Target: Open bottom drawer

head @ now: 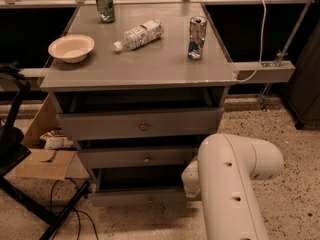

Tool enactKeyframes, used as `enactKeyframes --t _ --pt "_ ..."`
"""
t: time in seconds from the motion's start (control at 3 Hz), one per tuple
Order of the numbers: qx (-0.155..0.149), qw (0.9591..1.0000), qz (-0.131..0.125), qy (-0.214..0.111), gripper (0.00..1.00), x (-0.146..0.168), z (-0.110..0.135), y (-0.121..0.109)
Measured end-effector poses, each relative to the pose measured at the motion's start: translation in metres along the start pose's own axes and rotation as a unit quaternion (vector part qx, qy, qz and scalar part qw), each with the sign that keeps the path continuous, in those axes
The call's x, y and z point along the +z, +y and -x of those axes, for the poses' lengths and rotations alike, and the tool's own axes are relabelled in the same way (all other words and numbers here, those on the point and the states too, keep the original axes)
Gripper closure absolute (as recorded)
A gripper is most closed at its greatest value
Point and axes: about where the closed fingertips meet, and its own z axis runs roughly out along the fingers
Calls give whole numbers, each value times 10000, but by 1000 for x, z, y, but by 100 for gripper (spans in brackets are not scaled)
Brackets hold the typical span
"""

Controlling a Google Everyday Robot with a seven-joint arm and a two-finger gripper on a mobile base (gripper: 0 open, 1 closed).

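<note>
The bottom drawer [135, 197], the slimmest of three grey fronts, sat lowest in the cabinet. Its panel stood forward of the middle drawer [132, 158], with a dark gap of interior showing above it, so it looked partly open. The robot's white arm [232, 184] reached down by the drawer's right end. It hid at least part of the end effector, which was probably by the arm near that corner, and whether it was spread or pressed together could not be told. To finish the step well, the pull should probably run straight out along the drawer's slides and stay level, since a tug from the right end rather than the centre knob could skew a shallow drawer and bind it. The arm should also stay below the middle drawer and the top drawer [140, 125], both of which also stood slightly out. The grey surface [160, 66] above carried a pale bowl [71, 48], a green can [105, 5], a plastic bottle [138, 34] lying on its side and an upright silver can [197, 38], so a jerk might tip the upright cans. Cardboard [45, 164] and a black stand [15, 149] lay to the left on the speckled floor [300, 149].
</note>
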Motion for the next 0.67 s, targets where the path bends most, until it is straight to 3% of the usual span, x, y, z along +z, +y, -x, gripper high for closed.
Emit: enactKeyframes --t 0.67 --pt "0 10000 0 0 4 0 0 0"
